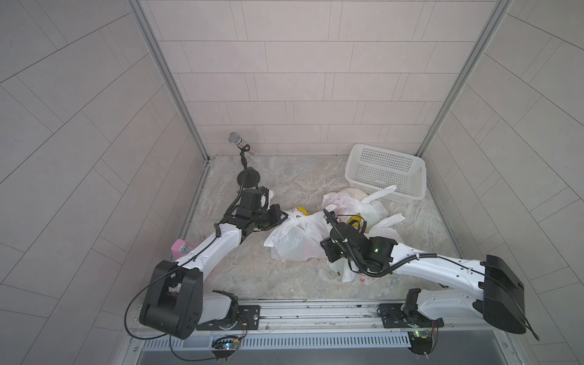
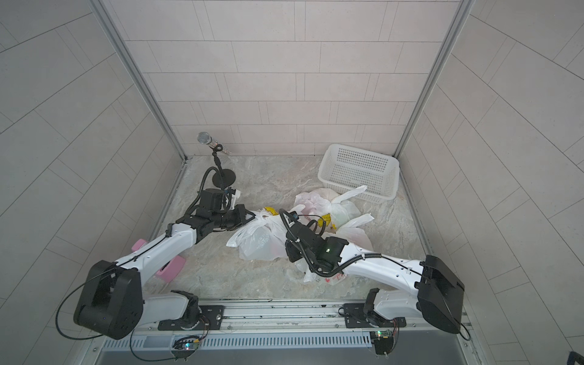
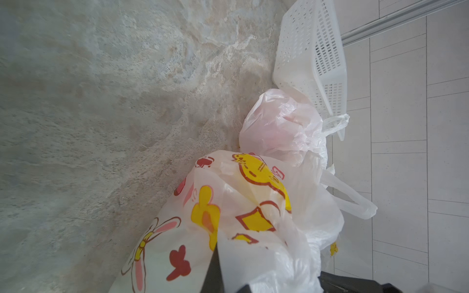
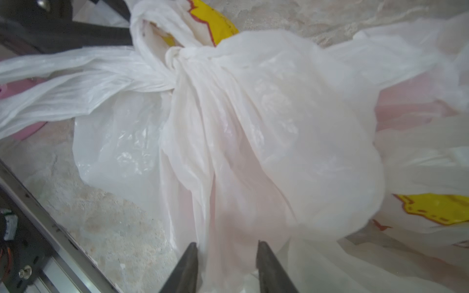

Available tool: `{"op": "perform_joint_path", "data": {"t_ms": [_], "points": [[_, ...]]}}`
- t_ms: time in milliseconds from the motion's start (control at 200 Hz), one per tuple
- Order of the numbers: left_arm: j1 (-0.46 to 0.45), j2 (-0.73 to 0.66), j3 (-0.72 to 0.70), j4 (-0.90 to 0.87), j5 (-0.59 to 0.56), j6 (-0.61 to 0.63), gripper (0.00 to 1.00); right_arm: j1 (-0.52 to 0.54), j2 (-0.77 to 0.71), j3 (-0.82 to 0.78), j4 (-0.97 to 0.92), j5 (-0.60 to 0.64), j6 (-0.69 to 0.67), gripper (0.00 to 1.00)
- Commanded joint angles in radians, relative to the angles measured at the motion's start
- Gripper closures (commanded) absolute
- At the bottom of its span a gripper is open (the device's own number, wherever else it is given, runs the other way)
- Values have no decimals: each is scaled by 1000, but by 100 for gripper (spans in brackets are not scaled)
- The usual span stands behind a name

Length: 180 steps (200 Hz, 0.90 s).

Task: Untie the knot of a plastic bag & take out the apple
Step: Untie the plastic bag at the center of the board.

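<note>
Seemingly left claw (image 1: pixel 284 216), w/ arm stretched low, pinches bag handle (image 4: pixel 138 33); right claw (image 4: pixel 227 243) part-open astride bag (image 4: pixel 279 126).

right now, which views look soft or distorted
Both top views: sharp, evenly lit, tile lines bowed near the edges. Left wrist view: printed bag crisp, tabletop soft. Right wrist view: knot readable, right gripper close and blurred.

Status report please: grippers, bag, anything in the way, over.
Left gripper shut on handle; right gripper open, astride bag. Knot tied, bag unopened. Printed bag pressed alongside.
</note>
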Motion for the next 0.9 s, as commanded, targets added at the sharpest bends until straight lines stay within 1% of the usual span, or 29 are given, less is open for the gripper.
{"op": "perform_joint_path", "data": {"t_ms": [0,110,150,270,400,460,490,535,565,595,680,751,776,811,866,896], "points": [[-7,-66,2,8,-26,46,100,4,-62,97,-98,67,-94,45],[-18,-70,7,8,-30,46,100,1,-2,170,-94,49,-205,32],[-20,-68,10,8,-22,43,100,-10,36,203,-98,23,-238,30],[-21,-80,21,-6,-18,43,100,-59,159,301,-120,-69,-285,29],[-20,-96,40,-32,-30,46,100,-90,268,378,-167,-114,-311,33],[-21,-94,52,-43,-36,44,100,-101,304,397,-180,-126,-320,39],[-19,-91,57,-46,-36,44,100,-105,318,404,-189,-121,-318,45],[-19,-86,67,-53,-33,46,100,-112,331,414,-204,-108,-317,57],[-18,-83,73,-58,-36,46,100,-119,334,420,-218,-88,-312,70],[-18,-80,79,-65,-40,46,100,-129,332,424,-229,-77,-306,80],[-3,-81,78,-67,-58,7,100,-172,297,404,-224,-68,-281,100],[25,-79,51,15,-18,-43,100,-211,262,365,-185,-69,-267,100],[30,-77,42,50,-9,-82,99,-221,250,353,-171,-67,-268,100],[36,-75,36,78,-9,-107,89,-231,235,341,-156,-66,-269,100],[36,-71,53,66,-1,-102,81,-237,214,330,-133,-81,-275,100],[36,-71,74,33,-6,-85,73,-237,204,322,-109,-112,-284,100]]}}
